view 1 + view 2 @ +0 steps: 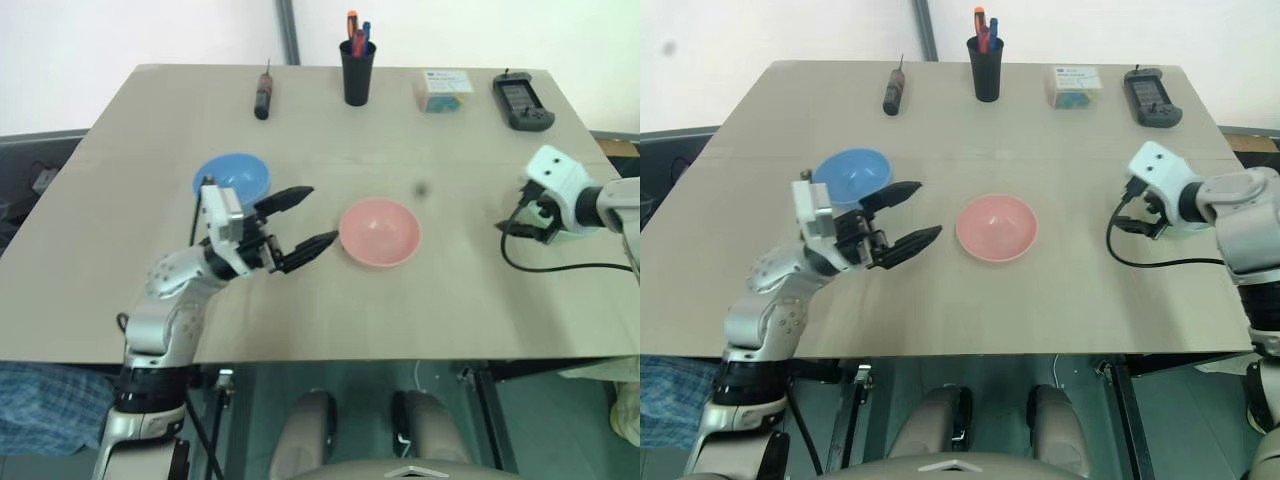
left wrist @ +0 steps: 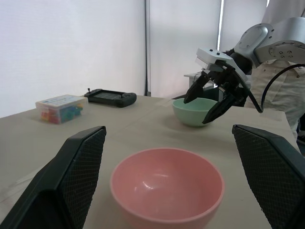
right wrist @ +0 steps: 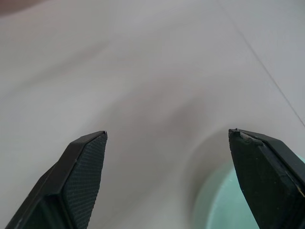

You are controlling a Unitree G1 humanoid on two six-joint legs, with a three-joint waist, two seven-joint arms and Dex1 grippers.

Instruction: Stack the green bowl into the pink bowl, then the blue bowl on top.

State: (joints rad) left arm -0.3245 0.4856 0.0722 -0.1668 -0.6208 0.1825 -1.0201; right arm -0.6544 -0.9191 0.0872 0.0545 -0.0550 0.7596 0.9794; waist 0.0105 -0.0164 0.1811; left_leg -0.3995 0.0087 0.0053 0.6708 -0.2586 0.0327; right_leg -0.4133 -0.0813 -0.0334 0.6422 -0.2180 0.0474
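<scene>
Apparently bowls unstacked — green bowl apart.

Bright, even daylight, soft shadows — right wrist view motion-blurred

A screwdriver, pen cup, bead box and controller line the table's far edge.

Beige table; white wall; grey vertical post.
</scene>
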